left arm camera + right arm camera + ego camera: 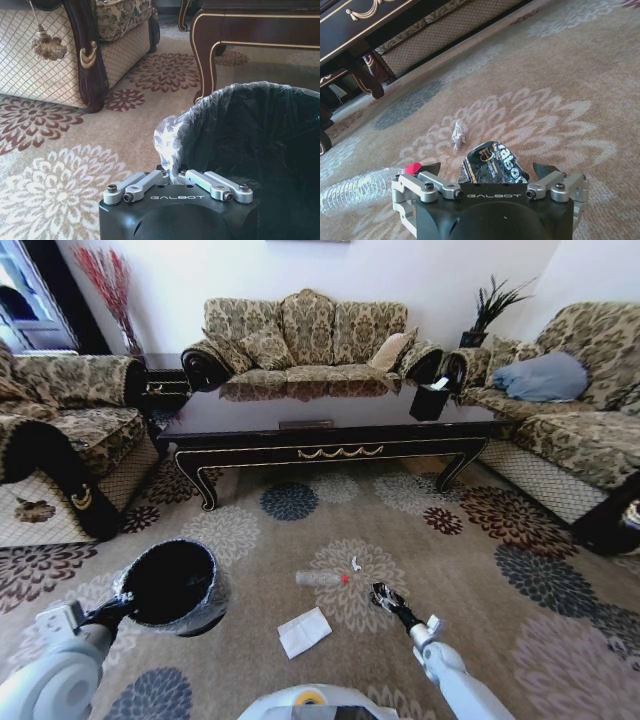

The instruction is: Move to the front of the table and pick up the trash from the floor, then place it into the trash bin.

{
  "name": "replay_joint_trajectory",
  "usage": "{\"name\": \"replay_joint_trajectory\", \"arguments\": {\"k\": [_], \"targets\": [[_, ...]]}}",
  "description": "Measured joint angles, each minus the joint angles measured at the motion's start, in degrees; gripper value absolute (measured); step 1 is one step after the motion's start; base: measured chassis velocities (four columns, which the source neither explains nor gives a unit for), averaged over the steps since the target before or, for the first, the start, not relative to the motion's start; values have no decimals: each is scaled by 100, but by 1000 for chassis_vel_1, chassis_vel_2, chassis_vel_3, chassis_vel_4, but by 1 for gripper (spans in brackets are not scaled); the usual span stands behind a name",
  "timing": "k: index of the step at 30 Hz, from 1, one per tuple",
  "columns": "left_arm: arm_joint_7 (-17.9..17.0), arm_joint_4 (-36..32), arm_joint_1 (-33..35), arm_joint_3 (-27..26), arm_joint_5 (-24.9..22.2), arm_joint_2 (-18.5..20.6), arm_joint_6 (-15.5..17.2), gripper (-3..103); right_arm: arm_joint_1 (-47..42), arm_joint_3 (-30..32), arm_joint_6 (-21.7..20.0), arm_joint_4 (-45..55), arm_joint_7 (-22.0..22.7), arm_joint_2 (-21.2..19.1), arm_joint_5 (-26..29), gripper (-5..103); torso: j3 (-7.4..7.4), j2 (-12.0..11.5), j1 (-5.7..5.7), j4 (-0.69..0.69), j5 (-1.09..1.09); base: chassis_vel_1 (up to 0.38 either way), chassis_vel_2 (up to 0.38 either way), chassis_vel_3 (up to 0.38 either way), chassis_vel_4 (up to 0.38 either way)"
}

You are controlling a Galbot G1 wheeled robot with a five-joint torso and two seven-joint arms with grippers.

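Observation:
The black trash bin (175, 585) with its clear liner stands on the carpet at my left. My left gripper (110, 612) is shut on its rim and liner (172, 172). Trash lies in front of the dark table (330, 430): a clear bottle (320, 579) with a red cap, a white paper square (303, 631) and a tiny white scrap (355, 563). My right gripper (384, 596) is low over the carpet, right of the bottle. In the right wrist view it (487, 169) stands open, with a small dark crumpled wrapper (495, 161) between its fingers.
Patterned sofas flank the table on the left (60, 430), behind (305, 340) and on the right (570, 410). A black tissue holder (430, 400) sits on the table's right end. Open flowered carpet (480, 570) spreads to my right.

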Motion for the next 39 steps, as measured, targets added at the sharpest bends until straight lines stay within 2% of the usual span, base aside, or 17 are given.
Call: {"name": "replay_joint_trajectory", "arguments": {"k": [7, 8, 10, 13, 15, 16, 17, 18, 20, 22, 23, 24, 26, 28, 29, 33, 39], "targets": [[5, -76, 79, -110, -41, 53, -11, 3, 19, -9, 46, -23, -40, 38, -89, 101, 0, 0, 0, 0, 0, 0, 0, 0, 0], [7, -82, 88, -135, -59, 70, -11, 3, 33, -9, 60, -38, -47, 63, -142, 97, 0, 0, 0, 0, 0, 0, 0, 0, 0], [7, -82, 90, -150, -67, 80, -11, 3, 44, -11, 71, -52, -48, 83, -182, 97, 0, 0, 0, 0, 0, 0, 0, 0, 0], [7, -89, 91, -181, -77, 94, -11, 3, 90, -16, 112, -131, -53, 130, -366, 82, 0, 0, 0, 0, 0, 0, 0, 0, 0], [7, -91, 92, -182, -79, 94, -11, 3, 94, -18, 120, -142, -55, 134, -388, 82, 0, 0, 0, 0, 0, 0, 0, 0, 0], [10, -98, 96, -180, -82, 86, -11, 3, 108, -23, 141, -177, -56, 145, -446, 71, 0, 0, 0, 0, 0, 0, 0, 0, 0], [9, -98, 96, -177, -81, 82, -11, 3, 117, -25, 148, -192, -55, 153, -459, 71, 0, 0, 0, 0, 0, 0, 0, 0, 0], [9, -97, 90, -166, -81, 77, -11, 3, 123, -27, 156, -201, -47, 163, -467, 60, 0, 0, 0, 0, 0, 0, 0, 0, 0], [10, -92, 83, -157, -81, 74, -11, 3, 124, -29, 161, -203, -40, 165, -474, 60, 0, 0, 0, 0, 0, 0, 0, 0, 0], [9, -76, 65, -134, -76, 68, -14, 3, 125, -31, 169, -208, -16, 165, -490, 49, 0, 0, 0, 0, 0, 0, 0, 0, 0], [9, -72, 53, -110, -74, 61, -17, 3, 128, -32, 172, -209, 2, 160, -494, 49, 0, 0, 0, 0, 0, 0, 0, 0, 0], [9, -69, 43, -79, -68, 49, -19, 3, 133, -32, 176, -213, 25, 148, -496, 38, 0, 0, 0, 0, 0, 0, 0, 0, 0], [9, -67, 40, -64, -60, 42, -20, 3, 137, -32, 178, -217, 32, 139, -499, 38, 0, 0, 0, 0, 0, 0, 0, 0, 0], [9, -64, 37, -33, -36, 28, -21, 3, 143, -27, 190, -240, 49, 124, -522, 28, 0, 0, 0, 0, 0, 0, 0, 0, 0], [9, -64, 37, -33, -36, 28, -21, 3, 143, -27, 190, -240, 49, 124, -522, 28, 0, 0, 0, 0, 0, 0, 0, 0, 0], [12, -61, 36, -34, -30, 34, -23, 3, 148, -20, 224, -262, 110, 131, -619, 6, 0, 0, 0, 0, 1, 0, 0, 0, 0], [12, -59, 29, -45, -46, 37, -25, 3, 137, 34, 314, -280, 114, 134, -966, 1, 0, 0, 0, 0, 0, 0, 0, 0, 0]]}}
